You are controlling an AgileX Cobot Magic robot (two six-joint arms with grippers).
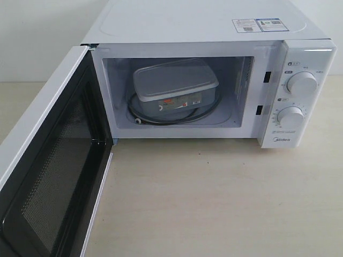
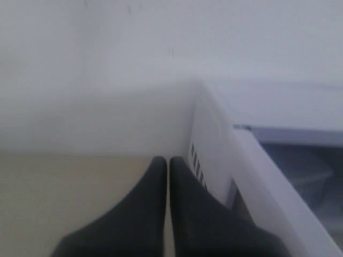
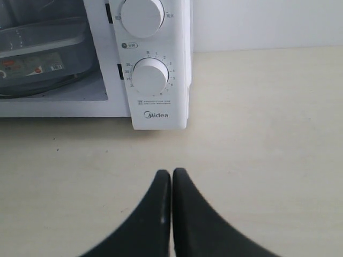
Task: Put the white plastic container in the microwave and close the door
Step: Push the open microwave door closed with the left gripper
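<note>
The white plastic container (image 1: 174,88) sits on the glass turntable inside the open microwave (image 1: 300,59), label side facing out; the right wrist view also catches the container (image 3: 40,64). The door (image 1: 51,176) hangs wide open to the left, its black mesh inner face showing. My left gripper (image 2: 167,163) is shut with nothing in it, close beside the outer side of the door (image 2: 214,160). My right gripper (image 3: 171,174) is shut and empty, low over the table in front of the microwave's knob panel (image 3: 150,77). Neither gripper appears in the exterior view.
The beige table (image 1: 214,198) spreads in front of the microwave. Two round knobs (image 1: 301,83) sit on the right panel. A pale wall stands behind.
</note>
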